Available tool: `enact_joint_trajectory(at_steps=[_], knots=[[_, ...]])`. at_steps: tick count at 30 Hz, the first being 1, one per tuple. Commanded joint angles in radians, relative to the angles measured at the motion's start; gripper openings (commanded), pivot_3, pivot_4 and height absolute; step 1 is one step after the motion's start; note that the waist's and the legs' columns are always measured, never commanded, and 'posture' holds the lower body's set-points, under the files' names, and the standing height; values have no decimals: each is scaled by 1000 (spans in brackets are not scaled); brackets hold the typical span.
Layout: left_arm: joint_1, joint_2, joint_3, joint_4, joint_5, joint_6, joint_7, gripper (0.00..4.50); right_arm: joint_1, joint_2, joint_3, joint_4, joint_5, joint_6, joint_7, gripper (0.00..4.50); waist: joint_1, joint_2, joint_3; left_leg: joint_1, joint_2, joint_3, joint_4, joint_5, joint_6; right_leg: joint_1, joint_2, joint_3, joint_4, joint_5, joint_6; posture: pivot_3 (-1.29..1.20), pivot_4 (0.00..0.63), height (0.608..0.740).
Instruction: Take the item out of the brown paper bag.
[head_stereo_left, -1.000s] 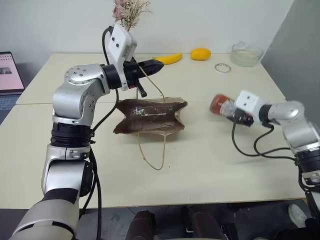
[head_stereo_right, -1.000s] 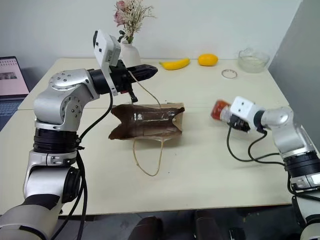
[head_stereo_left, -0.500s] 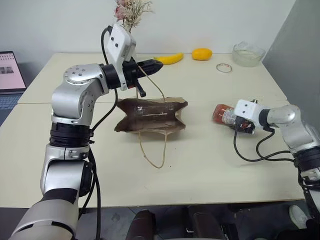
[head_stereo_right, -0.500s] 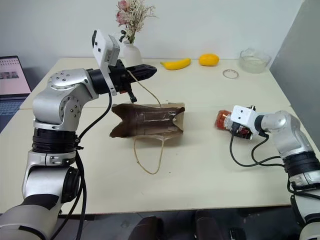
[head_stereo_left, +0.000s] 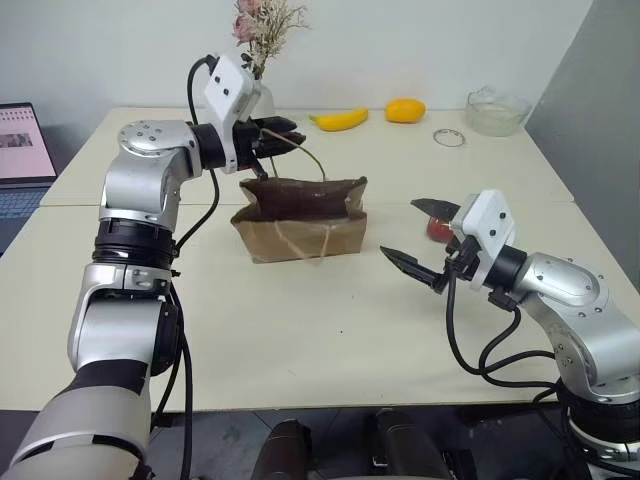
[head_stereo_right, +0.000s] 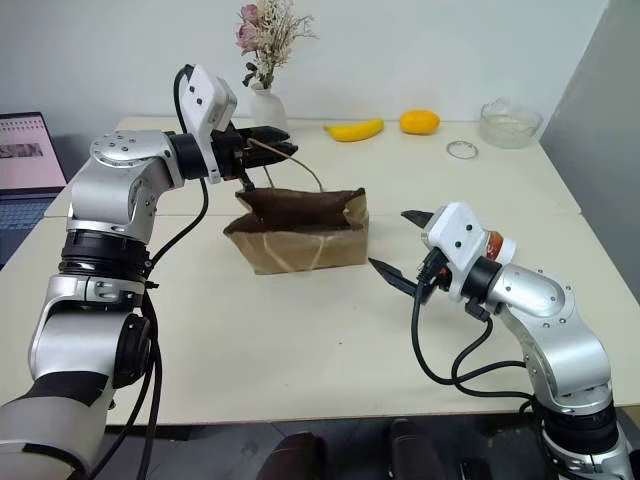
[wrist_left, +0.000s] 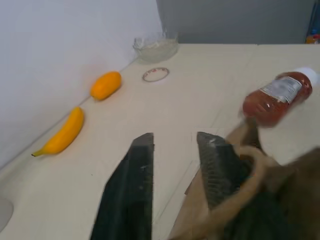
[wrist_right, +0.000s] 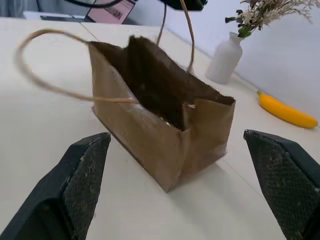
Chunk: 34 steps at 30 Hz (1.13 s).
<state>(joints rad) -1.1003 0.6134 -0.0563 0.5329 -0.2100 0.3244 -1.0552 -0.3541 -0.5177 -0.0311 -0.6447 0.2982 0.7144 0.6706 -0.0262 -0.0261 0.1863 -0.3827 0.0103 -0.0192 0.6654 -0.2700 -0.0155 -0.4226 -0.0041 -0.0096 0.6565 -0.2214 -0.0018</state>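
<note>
Bottle's out of the bag and lying on the desk

One ketchup bottle (wrist_left: 276, 96) lies on its side on the bare desk (head_stereo_left: 330, 330), just behind the right claw (head_stereo_left: 422, 235); that arm is clearly the nearer one. The claw is spread wide, grasping nothing, and points at the bag, not the bottle. In the left wrist view the bottle's long axis runs slantwise, white cap end away from the bag. One brown bag (head_stereo_left: 300, 220) stands upright, mouth open, looks empty from the right wrist view. The left claw (head_stereo_left: 280, 135) hangs over the bag's far edge, partly released, with a cord handle (head_stereo_left: 305, 158) looped by its fingers; can't tell if it's pinched. Also one banana (head_stereo_left: 338, 119), one orange fruit (head_stereo_left: 404, 109), one glass bowl (head_stereo_left: 493, 110), one vase (wrist_right: 224, 59).
</note>
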Motion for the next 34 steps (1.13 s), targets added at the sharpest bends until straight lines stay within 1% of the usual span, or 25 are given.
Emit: enact_joint_trajectory(at_steps=[1,5,7,8,11,13,16,18,20,22,25,28,30,31,34], knots=[[-25,47,8,-9,15,-20,-45,2460,-26,9,7,-24,18,8,-38,4500,-1,0,0,0,0,0,0,0,0,0,0,0,0,0,0,0,150,740],[2,84,28,-46,10,-12,-59,3715,-37,17,18,-6,18,-6,-52,4500,-2,0,0,-1,1,-1,-1,0,0,-1,1,0,0,0,-1,0,150,740],[53,124,51,-120,-19,16,-85,4363,-40,17,23,10,14,-17,-55,4500,-2,0,0,-1,1,-1,-1,0,0,-1,1,0,0,0,-1,0,150,740],[74,138,59,-154,-31,34,-93,4442,-39,15,24,15,12,-22,-55,4500,-6,0,0,-1,1,-1,-1,0,0,-1,1,1,0,0,-1,0,150,740],[154,182,88,-263,-69,95,-104,4442,-31,11,33,28,6,-39,-54,4500,-5,0,0,0,2,-1,-1,0,0,-1,1,1,0,0,-1,0,150,740],[220,200,135,-318,-72,98,-51,4442,-30,9,44,53,-8,-66,-53,4500,-3,0,0,0,2,-1,-1,0,0,-1,1,2,0,0,-1,0,150,740],[267,182,222,-377,-99,120,59,4442,-39,21,41,78,-17,-107,-70,4500,-3,0,0,-1,2,-2,-1,0,0,-1,1,1,0,0,-1,0,150,740],[310,157,285,-420,-91,139,179,4442,-32,36,31,86,-29,-147,-98,4500,-2,0,0,-1,2,-2,-1,0,0,-1,1,1,0,0,-1,0,150,740],[400,135,338,-503,-78,144,277,4442,-13,70,12,89,-24,-188,-130,4500,-2,0,0,-1,2,-2,-1,0,0,-1,0,1,0,0,-1,0,150,740],[527,76,393,-645,-83,143,373,4442,24,92,7,78,-17,-216,-142,4500,-3,0,0,0,2,-2,-2,0,0,-1,-3,2,0,0,-1,0,150,740],[703,8,403,-829,-61,145,471,4442,97,117,18,72,-40,-283,-164,4500,0,0,-1,0,2,-2,-2,0,0,0,-6,2,1,0,-1,0,150,740],[838,-112,415,-948,-91,191,585,4442,152,164,18,75,-34,-325,-196,4500,4,-1,-1,0,1,-2,-1,0,0,0,-7,1,0,0,-1,0,150,740],[925,-174,390,-1005,-71,185,638,4442,165,204,17,87,-24,-335,-222,4500,4,-1,-1,2,1,-2,-1,0,0,2,-7,2,0,0,-1,0,150,740],[945,-198,383,-1016,-56,175,667,4442,165,213,24,95,-29,-341,-225,4500,4,-1,-1,2,1,-2,-1,0,0,2,-7,2,1,0,-1,0,150,740],[984,-231,363,-1018,-10,109,716,4442,156,228,47,124,-43,-355,-226,4500,4,-2,-2,4,1,-2,0,0,0,3,-6,1,1,0,0,0,150,740]])
